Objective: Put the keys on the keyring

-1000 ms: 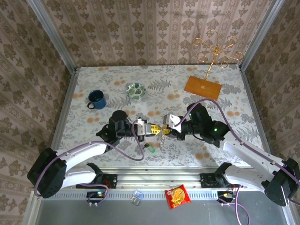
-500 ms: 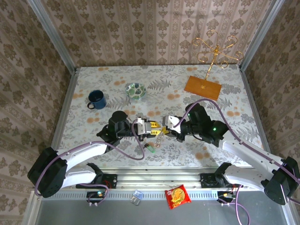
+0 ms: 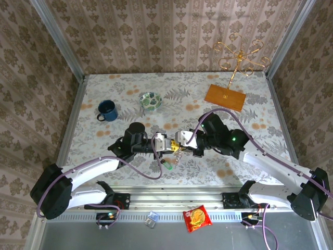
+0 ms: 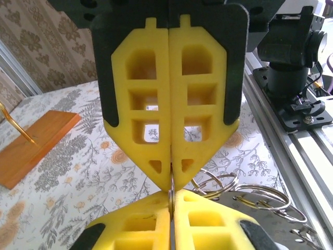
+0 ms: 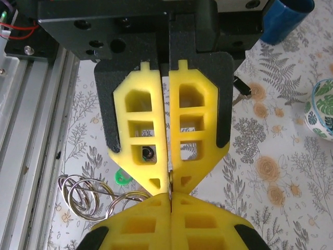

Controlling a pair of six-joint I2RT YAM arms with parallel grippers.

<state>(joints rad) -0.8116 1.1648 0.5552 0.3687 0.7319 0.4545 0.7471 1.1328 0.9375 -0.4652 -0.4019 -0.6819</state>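
Ok, both closed: left gripper and right gripper meet tip to tip on the near side of the green-patterned round bowl, both pinching the same thin brassy metal piece. Silver wire-loop keyring just beside the tips, small green-headed key alongside.

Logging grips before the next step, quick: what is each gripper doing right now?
Left gripper: closed, pinching the thin silver metal keyring.
Right gripper: closed, pinching that same keyring.
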